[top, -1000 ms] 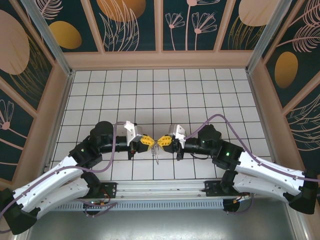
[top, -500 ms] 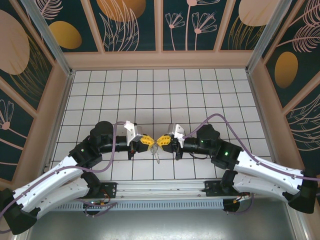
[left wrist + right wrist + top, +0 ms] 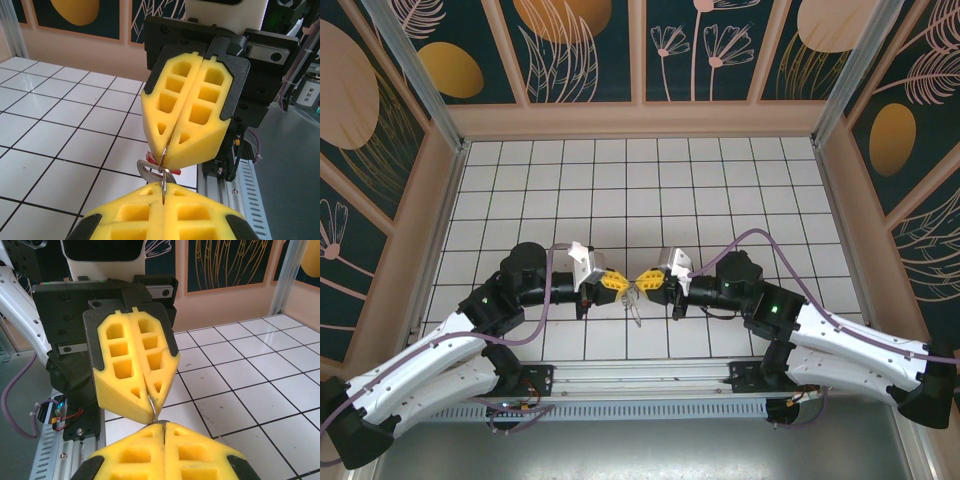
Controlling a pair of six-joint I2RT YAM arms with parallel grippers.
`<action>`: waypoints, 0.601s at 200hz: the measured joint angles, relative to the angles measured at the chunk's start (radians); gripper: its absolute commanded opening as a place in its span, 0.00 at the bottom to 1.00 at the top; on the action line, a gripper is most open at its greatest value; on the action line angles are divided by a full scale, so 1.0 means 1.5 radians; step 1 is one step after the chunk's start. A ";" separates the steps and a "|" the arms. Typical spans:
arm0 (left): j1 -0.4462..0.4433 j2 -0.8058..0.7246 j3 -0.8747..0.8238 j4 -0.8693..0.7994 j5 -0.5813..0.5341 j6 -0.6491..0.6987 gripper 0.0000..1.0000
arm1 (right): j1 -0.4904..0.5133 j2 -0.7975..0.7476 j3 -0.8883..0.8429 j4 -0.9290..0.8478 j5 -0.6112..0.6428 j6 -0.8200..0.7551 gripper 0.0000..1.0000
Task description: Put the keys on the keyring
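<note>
Yellow foam-padded left tool point(image 3: 619, 284) and its twin, the right tool point(image 3: 644, 282), meet tip to tip above the near part of the white tiled desk point(image 3: 720, 180). Each is clamped shut on the thin metal wire keyring point(image 3: 163, 174), which bridges the narrow gap between them. In the left wrist view the wire runs up into the seam of the right tool's pads and down into the seam of the left tool's own pads. The small silvery metal key with a red plastic tag point(image 3: 147, 171) hangs at the ring, just behind the wire and clear of the desk. This looks like the threading step itself, with the ring pinched from both sides and the key being worked onto the wire. Whether the key's hole is fully round the wire or only caught at the split is too small to tell. The next move probably calls for a slight twist or slide of one tool while the other holds the ring firm, without letting the key drop. Counted: two tools, one keyring, one tagged key. In the top view a small silvery bunch dangles below the tips, its pieces too fine to count.
</note>
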 measured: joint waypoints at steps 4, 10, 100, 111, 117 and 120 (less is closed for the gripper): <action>0.000 0.000 0.000 0.000 0.000 0.000 0.00 | 0.000 0.001 0.000 0.001 0.000 0.000 0.00; 0.000 0.000 0.000 0.000 0.000 0.000 0.00 | 0.000 0.002 0.000 0.001 0.000 0.000 0.00; -0.001 -0.041 0.000 0.000 -0.088 0.022 0.00 | -0.001 -0.024 -0.021 0.022 -0.028 0.066 0.00; -0.001 -0.045 0.000 0.000 -0.095 0.025 0.00 | -0.001 -0.025 -0.029 0.043 -0.037 0.084 0.00; -0.001 -0.045 0.000 0.000 -0.098 0.027 0.00 | -0.001 -0.021 -0.032 0.057 -0.040 0.094 0.00; -0.001 -0.045 0.000 0.000 -0.100 0.027 0.00 | -0.001 -0.019 -0.033 0.063 -0.041 0.100 0.00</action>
